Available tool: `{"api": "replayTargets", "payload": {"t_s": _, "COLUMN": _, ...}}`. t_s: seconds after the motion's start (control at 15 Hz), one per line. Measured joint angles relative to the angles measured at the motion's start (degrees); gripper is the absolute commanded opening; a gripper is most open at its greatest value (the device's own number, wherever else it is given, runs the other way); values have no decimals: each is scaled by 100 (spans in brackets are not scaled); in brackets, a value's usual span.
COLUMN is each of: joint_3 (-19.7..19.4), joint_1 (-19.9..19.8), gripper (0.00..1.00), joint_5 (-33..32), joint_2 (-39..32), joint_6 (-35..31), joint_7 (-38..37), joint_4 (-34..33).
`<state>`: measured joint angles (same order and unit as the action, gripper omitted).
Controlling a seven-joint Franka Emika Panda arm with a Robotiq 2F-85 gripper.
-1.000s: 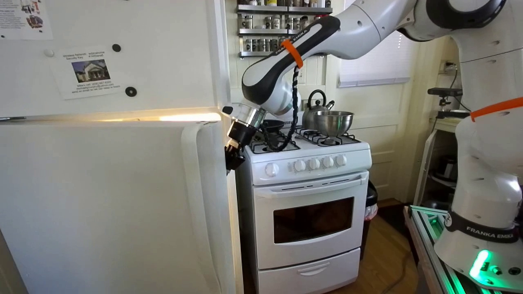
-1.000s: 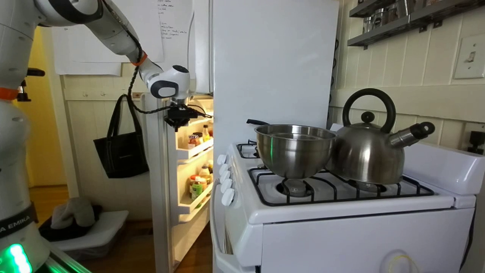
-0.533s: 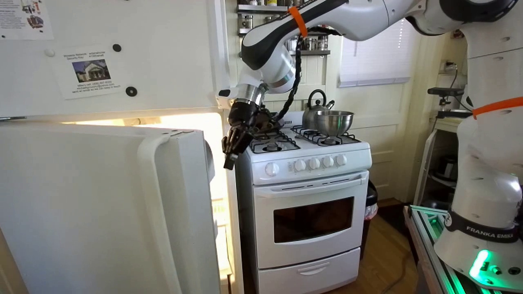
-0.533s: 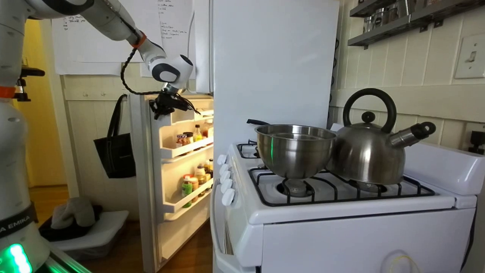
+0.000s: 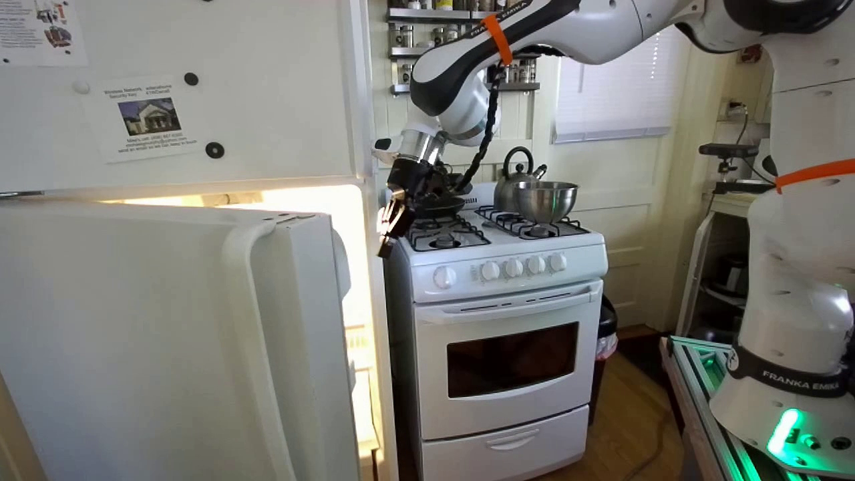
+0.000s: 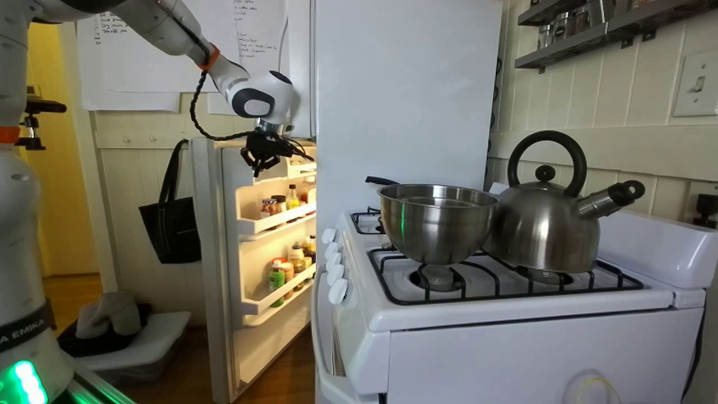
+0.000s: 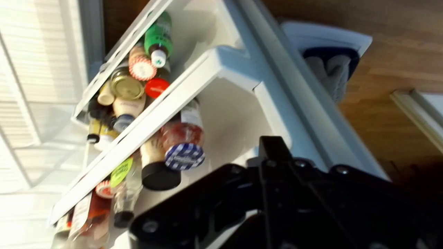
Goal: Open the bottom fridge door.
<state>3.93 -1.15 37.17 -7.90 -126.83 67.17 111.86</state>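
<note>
The bottom fridge door, a plain white panel (image 5: pixel 133 300) with a long vertical handle (image 5: pixel 250 321), stands ajar with the lit interior showing at its free edge. In an exterior view its inner side (image 6: pixel 230 348) shows racks of bottles and jars. My gripper (image 5: pixel 387 247) is apart from the door's edge, in front of the fridge frame. It is above the inner door racks in an exterior view (image 6: pixel 259 168). In the wrist view the black fingers (image 7: pixel 275 148) are together with nothing between them, over the door's inner rack (image 7: pixel 214 65). The door's outer face is hidden there.
The freezer door (image 5: pixel 267 100) with papers is shut above. The white stove (image 5: pixel 507 280) stands beside the fridge, with a steel bowl (image 6: pixel 437 224) and kettle (image 6: pixel 544 224) on it. A black bag (image 6: pixel 171 224) hangs behind the door; a white bin (image 6: pixel 151 342) lies on the floor.
The fridge door swung wider between one second and half a second ago, then stayed put. My gripper has since moved away from the door's edge, towards the fridge body and stove.
</note>
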Motion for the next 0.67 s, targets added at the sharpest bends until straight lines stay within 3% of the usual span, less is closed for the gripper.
{"api": "replayTargets", "payload": {"t_s": 0.2, "joint_3": 165, "joint_1": 70, "gripper": 0, "joint_5": 569, "joint_2": -74, "joint_6": -1253, "joint_7": 436, "joint_4": 217}}
{"api": "replayTargets", "payload": {"t_s": 0.47, "joint_3": 315, "joint_1": 169, "gripper": 0, "joint_5": 602, "joint_2": -295, "joint_6": -2847, "joint_7": 853, "joint_4": 371}}
{"api": "replayTargets", "payload": {"t_s": 0.67, "joint_3": 427, "joint_1": 119, "gripper": 0, "joint_5": 880, "joint_2": -410, "joint_6": -3217, "joint_7": 1397, "joint_4": 379}}
